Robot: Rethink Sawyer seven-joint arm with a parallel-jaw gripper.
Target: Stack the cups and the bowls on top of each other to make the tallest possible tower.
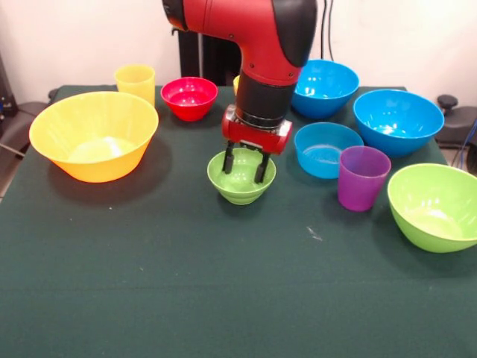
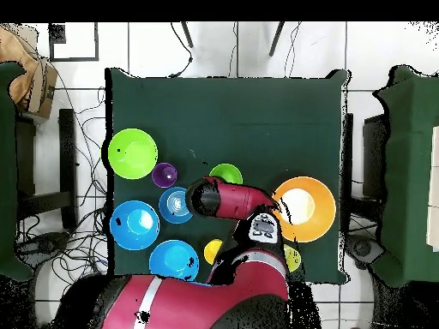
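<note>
My gripper (image 1: 244, 165) is open, its two black fingertips (image 1: 261, 170) down inside the small green bowl (image 1: 241, 179), which stands mid-table and also shows in the overhead view (image 2: 226, 174). The huge orange-yellow bowl (image 1: 93, 134) stands at the left. A yellow cup (image 1: 135, 80) and the small red bowl (image 1: 188, 97) stand behind it. Two large blue bowls (image 1: 324, 88) (image 1: 397, 121), the shallow blue bowl (image 1: 326, 148), the purple cup (image 1: 362, 177) and the lime green bowl (image 1: 436, 205) stand at the right. All stand apart, none nested. A second yellow cup (image 2: 213, 251) is mostly hidden behind the arm.
The red arm (image 2: 231, 201) covers the middle of the table in the overhead view and hides the red bowl there. The dark green table (image 1: 186, 291) runs to its front edge below the bowls. Chairs and cables ring the table.
</note>
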